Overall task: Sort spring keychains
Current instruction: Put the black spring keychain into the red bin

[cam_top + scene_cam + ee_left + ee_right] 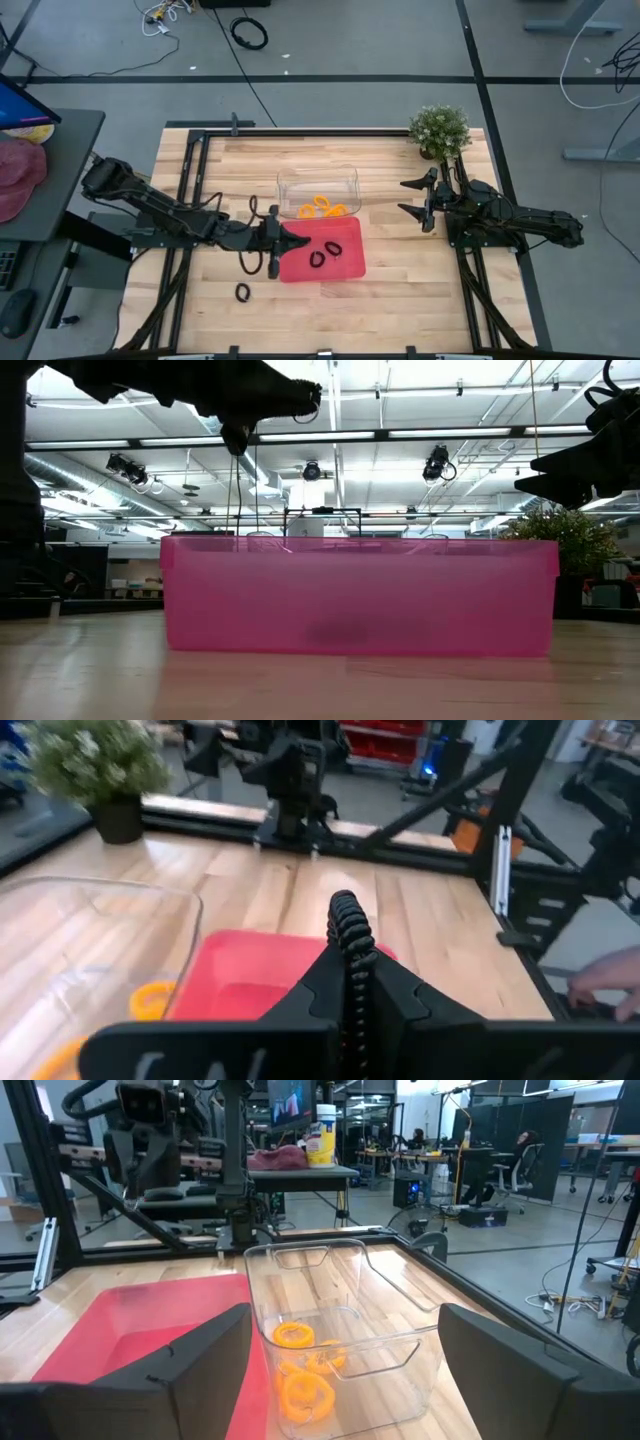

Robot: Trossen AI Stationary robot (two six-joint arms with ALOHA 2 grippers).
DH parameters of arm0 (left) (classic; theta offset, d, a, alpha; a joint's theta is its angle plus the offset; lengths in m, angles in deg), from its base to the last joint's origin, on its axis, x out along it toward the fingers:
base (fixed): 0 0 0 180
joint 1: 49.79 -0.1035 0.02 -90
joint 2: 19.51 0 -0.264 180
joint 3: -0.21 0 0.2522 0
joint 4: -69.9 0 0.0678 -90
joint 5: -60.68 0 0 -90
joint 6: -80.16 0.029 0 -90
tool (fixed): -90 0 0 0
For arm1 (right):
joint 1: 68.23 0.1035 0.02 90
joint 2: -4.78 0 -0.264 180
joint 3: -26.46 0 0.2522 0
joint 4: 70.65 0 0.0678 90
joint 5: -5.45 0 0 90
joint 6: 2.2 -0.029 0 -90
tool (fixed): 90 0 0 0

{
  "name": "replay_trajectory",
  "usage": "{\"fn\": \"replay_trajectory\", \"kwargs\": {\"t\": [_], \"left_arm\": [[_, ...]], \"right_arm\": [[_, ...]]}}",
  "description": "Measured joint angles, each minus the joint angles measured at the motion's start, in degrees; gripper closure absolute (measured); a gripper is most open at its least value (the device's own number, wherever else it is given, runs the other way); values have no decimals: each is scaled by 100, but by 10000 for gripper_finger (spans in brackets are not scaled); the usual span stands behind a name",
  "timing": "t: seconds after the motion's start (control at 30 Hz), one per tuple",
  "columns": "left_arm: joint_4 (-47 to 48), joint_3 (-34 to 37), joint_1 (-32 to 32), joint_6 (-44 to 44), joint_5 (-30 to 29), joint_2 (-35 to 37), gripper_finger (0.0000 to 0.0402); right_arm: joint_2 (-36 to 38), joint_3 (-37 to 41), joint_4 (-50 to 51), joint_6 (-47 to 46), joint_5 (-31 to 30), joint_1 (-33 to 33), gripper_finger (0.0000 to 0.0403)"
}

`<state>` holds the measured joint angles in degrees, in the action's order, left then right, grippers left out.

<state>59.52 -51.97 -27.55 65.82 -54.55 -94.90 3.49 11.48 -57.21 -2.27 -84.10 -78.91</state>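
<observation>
My left gripper (292,240) is over the left edge of the red tray (345,268) and is shut on a black spring keychain (350,935). Two black spring keychains (332,248) (317,260) lie in the tray. Another black one (242,292) lies on the table near the front left. Orange spring keychains (322,208) lie in the clear container (318,180) behind the tray; they also show in the right wrist view (300,1380). My right gripper (412,198) is open and empty, right of the container and pointing at it. My left gripper pinches the black spring keychain between its two shut fingers (400,995). A coiled stretch of the keychain (348,920) sticks out past the fingertips. The fingers point roughly level toward the table's right. The keychain is lifted clear above the tray.
A potted plant (440,130) stands at the table's far right corner, just behind my right arm. Black frame rails (190,180) run along the table's left and far edges. In the low view the tray's wall (360,595) fills the middle.
</observation>
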Motion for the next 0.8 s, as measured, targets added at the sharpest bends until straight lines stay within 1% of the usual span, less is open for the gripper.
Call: {"fn": "replay_trajectory", "kwargs": {"t": [0.07, 0.2, 0.3, 0.47, 0.57, 0.67, 0.8], "left_arm": [[278, -92, -61, -41, 165, -54, 381], [1680, -697, -94, -286, 178, -271, 381], [2742, -1278, -69, -378, 150, -647, 381], [4411, -2192, -56, -895, 259, -1408, 381], [5161, -2638, -70, -1059, 358, -1820, 381], [5487, -2985, -70, -1056, 480, -2141, 381], [5522, -3174, -70, -936, 583, -2355, 381]], "right_arm": [[0, 0, -2, 0, 0, -2, 78], [-1, 0, 0, 0, 0, -2, 78], [1, 0, 0, 0, 2, 0, 78], [-1, 0, 2, 0, 0, -2, 78], [0, 0, 2, 0, 0, -1, 78], [1, 0, 1, 0, 0, -2, 78], [1, 0, 0, 0, 2, 0, 78]]}}
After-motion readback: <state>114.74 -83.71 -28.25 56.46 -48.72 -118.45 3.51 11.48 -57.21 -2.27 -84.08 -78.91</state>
